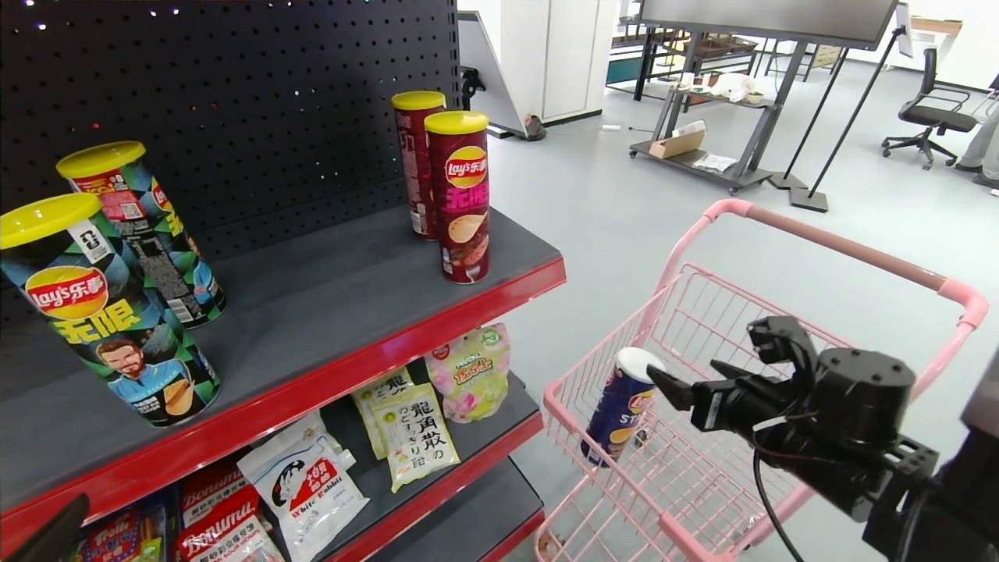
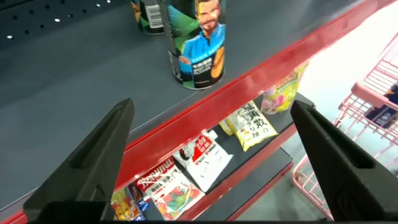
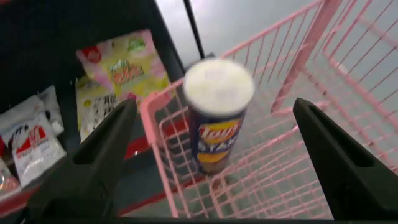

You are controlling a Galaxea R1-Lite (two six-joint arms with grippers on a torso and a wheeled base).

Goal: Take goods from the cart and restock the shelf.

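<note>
pink wire cart (image 1: 851, 248) around blue white-lidded chip can (image 3: 217, 127), lid-up, leaning slightly, ahead of spread right gripper (image 3: 213, 106); left gripper (image 2: 211, 109) spread too.

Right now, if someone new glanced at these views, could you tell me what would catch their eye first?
The pink cart stands out on the right, with one blue chip can standing in its shelf-side corner and the open right gripper facing it. On the top shelf, two dark red cans stand near the right end and two green-black cans at the left, all yellow-lidded.
</note>
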